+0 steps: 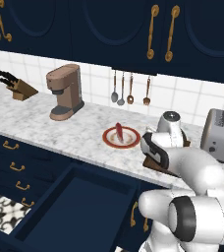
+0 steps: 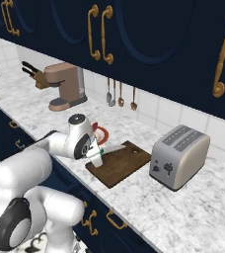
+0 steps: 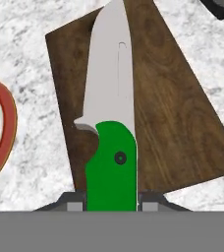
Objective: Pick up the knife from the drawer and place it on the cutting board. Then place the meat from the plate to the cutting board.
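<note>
My gripper is shut on the green handle of the knife. Its silver blade points away from the hand over the dark brown cutting board, a little above the wood. From the right base view, the gripper hangs at the board's left end, with the knife reaching across it. The red meat lies on the white, red-rimmed plate, left of the board. The wide navy drawer stands pulled open below the counter, with nothing inside.
A silver toaster stands right of the board. A brown coffee machine and a knife block sit further left on the marble counter. Utensils hang on the tiled wall. Narrower drawers are shut.
</note>
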